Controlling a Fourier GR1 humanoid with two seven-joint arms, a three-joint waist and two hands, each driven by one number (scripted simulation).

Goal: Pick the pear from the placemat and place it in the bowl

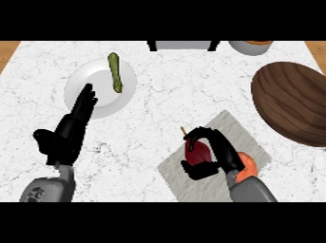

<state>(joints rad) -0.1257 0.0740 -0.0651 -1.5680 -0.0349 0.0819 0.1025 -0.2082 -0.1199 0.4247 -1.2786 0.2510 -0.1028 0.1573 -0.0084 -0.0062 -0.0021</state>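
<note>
A dark red pear (pixel 197 151) with a short stem is over the grey placemat (pixel 237 127) at the lower middle. My right hand (pixel 224 151) is shut on it, fingers and thumb curled round its sides. I cannot tell whether the pear touches the mat. The brown wooden bowl (pixel 299 102) stands to the upper right of the mat, apart from the hand. My left hand (pixel 68 133) rests open at the lower left, its straight fingers reaching over the edge of a white plate.
The white plate (pixel 88 83) at the upper left carries a long green vegetable (pixel 115 72). An orange item (pixel 248 165) lies on the placemat beside my right wrist. A grey object (pixel 183 45) and a small pot (pixel 251 46) stand at the counter's far edge.
</note>
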